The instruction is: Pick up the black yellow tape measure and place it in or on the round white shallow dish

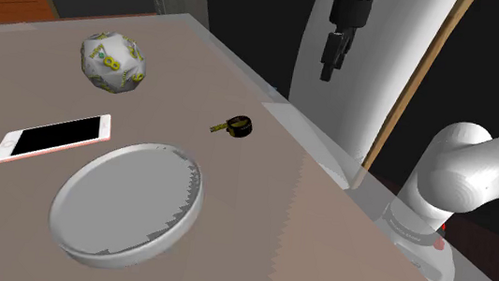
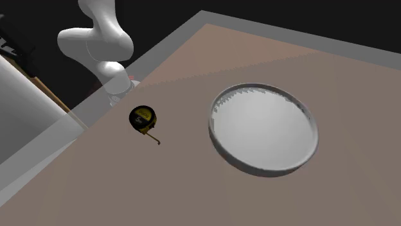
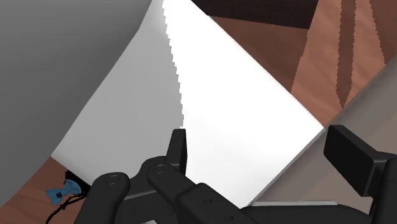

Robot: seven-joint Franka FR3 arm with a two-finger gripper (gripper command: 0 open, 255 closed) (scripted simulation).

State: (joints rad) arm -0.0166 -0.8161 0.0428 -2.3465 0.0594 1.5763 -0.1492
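The black and yellow tape measure [image 1: 237, 125] [image 2: 142, 118] lies flat on the brownish table, with a short length of tape sticking out. A round white shallow dish [image 1: 129, 203] [image 2: 263, 128] with nothing in it rests nearer the front, towards the shoulder view's left of the tape measure. My gripper [image 1: 327, 75] [image 3: 264, 153] hangs high above the table's far edge, well up and to the shoulder view's right of the tape measure. Its fingers [image 3: 178, 149] stand apart and hold nothing.
A pink-edged smartphone [image 1: 52, 138] lies left of the dish. A white many-sided ball with yellow-green marks [image 1: 113, 62] sits at the back. A white panel [image 1: 386, 73] rises behind the gripper. The arm's base [image 1: 427, 227] [image 2: 106, 45] stands past the table's edge.
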